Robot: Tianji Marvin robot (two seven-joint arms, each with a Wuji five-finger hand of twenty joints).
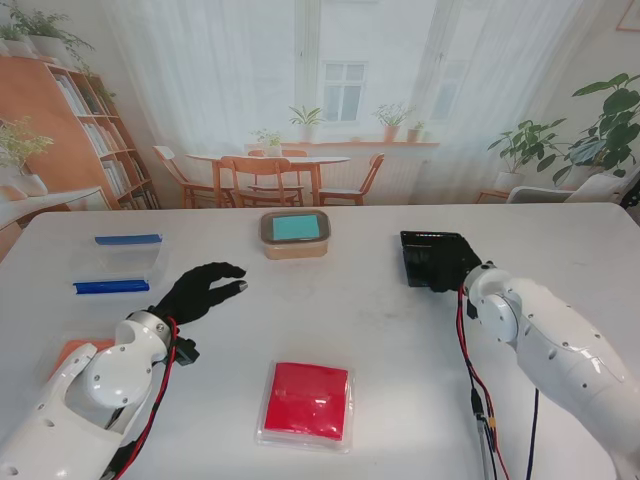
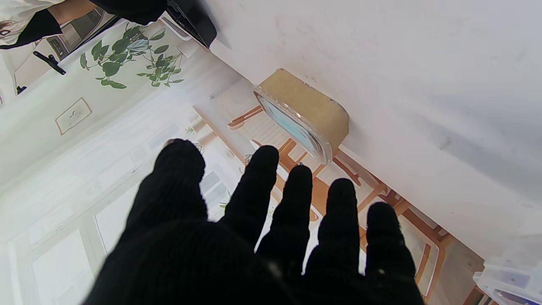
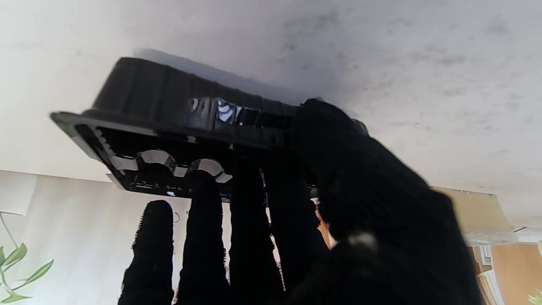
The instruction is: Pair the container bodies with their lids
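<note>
A black plastic tray point(image 1: 432, 256) sits at the right of the table. My right hand point(image 1: 458, 274) is shut on its near right edge; in the right wrist view the thumb point(image 3: 334, 140) presses the tray's point(image 3: 169, 106) outer wall while the other fingers lie over the rim. My left hand point(image 1: 205, 290) hovers open over the table at the left, fingers spread point(image 2: 271, 228), holding nothing. A brown container with a teal lid point(image 1: 295, 233) stands at the far middle, also in the left wrist view point(image 2: 305, 114). A red flat lid point(image 1: 307, 402) in clear plastic lies nearest me.
A clear box with blue clips point(image 1: 120, 265) stands at the far left, just beyond my left hand. An orange item point(image 1: 72, 352) lies partly hidden beside my left forearm. The white table point(image 1: 360, 310) ends at its far edge before chairs and a window.
</note>
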